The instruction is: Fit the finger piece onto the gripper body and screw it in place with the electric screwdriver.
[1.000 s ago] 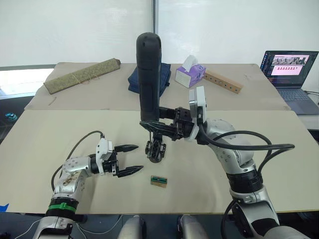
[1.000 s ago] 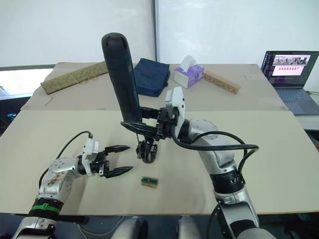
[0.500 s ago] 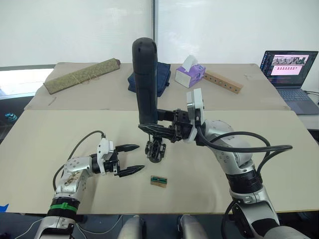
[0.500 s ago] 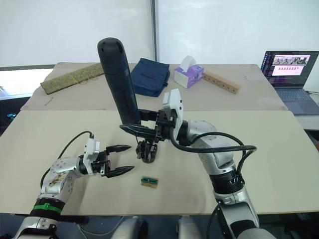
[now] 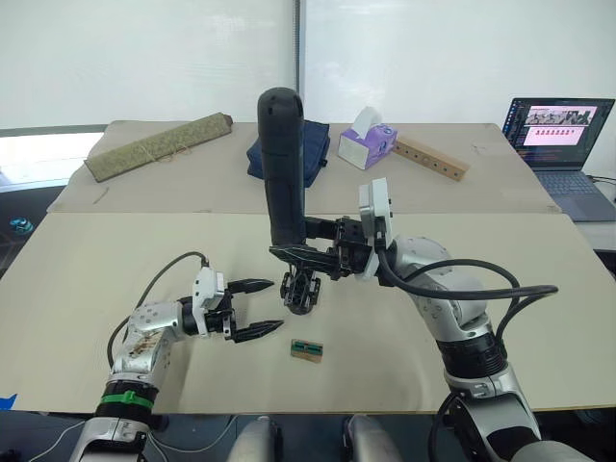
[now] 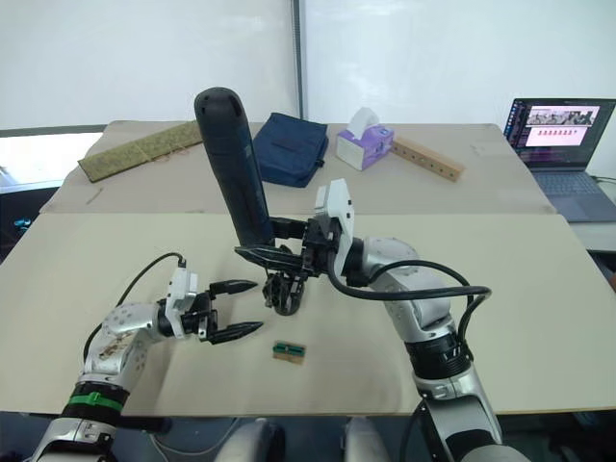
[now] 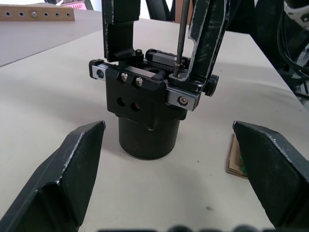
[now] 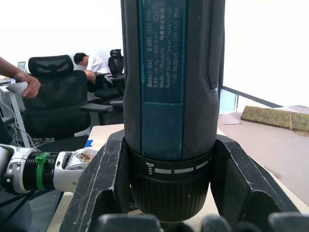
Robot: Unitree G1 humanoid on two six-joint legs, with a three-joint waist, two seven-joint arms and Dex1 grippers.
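The right hand [image 5: 306, 254], clamped on the upright electric screwdriver [image 5: 283, 164], has settled lower, its bit in the gripper body [image 7: 145, 111] mid-surface, suggesting driving is underway, while the left hand [image 5: 258, 308], spread wide, waits at nine o'clock.

One electric screwdriver [image 5: 283, 164], one gripper body [image 5: 299, 290], one small green-and-tan block [image 5: 307, 349], one blue pouch [image 6: 286, 147], one tissue box [image 5: 366, 141], one wooden strip with holes [image 5: 430, 157], one rolled mat [image 5: 159, 143], one laptop [image 5: 560, 135], two robot grippers, left [image 5: 258, 308] and right [image 5: 300, 245].
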